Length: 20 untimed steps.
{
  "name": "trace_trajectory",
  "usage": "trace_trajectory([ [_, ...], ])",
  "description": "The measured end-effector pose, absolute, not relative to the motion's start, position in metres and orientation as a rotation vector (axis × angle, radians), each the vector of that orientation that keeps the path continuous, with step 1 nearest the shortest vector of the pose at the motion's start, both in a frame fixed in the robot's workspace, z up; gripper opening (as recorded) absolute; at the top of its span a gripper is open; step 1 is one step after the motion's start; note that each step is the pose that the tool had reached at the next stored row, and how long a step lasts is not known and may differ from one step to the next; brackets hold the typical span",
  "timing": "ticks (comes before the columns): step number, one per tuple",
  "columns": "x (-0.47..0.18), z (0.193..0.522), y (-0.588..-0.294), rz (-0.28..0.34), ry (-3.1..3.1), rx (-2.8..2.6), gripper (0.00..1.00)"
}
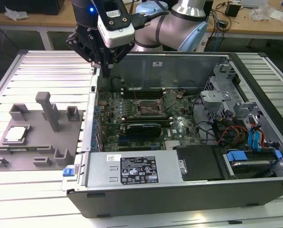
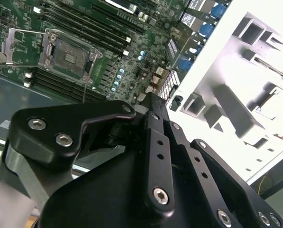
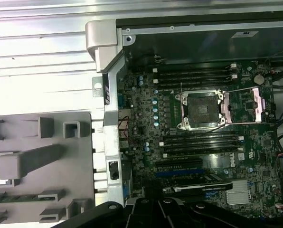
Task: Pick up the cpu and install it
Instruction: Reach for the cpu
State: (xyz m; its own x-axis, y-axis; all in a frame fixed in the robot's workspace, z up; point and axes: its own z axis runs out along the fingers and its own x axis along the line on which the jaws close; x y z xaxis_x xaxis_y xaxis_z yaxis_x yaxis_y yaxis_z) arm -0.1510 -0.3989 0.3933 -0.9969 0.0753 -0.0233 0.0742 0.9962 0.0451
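Lying in the grey fixture point(image 1: 42, 138) on the exterior view's left, the cpu point(image 1: 15, 135) sat untouched; the gripper point(image 1: 105, 71) hung over the computer case's point(image 1: 179, 199) far corner, its jaws shut and empty.

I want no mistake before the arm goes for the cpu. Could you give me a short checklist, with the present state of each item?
1. Cpu lying flat in the grey fixture: ok.
2. Socket empty, its load plate swung open: ok.
3. Gripper above the cpu: not ok; it hangs over the computer case's side wall.
4. Way to the cpu free: cannot tell; the fixture's tall post stands near that line.
5. Cpu corner mark matching the socket: cannot tell.
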Motion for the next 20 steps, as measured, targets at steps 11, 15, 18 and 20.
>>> trace_trajectory([
  [11, -0.167, 0.393, -0.399, 0.069, 3.114, 0.117, 0.11],
  [15, -0.174, 0.393, -0.399, 0.069, 3.113, 0.117, 0.11],
  [18, -0.179, 0.393, -0.399, 0.069, 3.113, 0.117, 0.11],
  [20, -0.182, 0.393, -0.399, 0.069, 3.113, 0.117, 0.11],
])
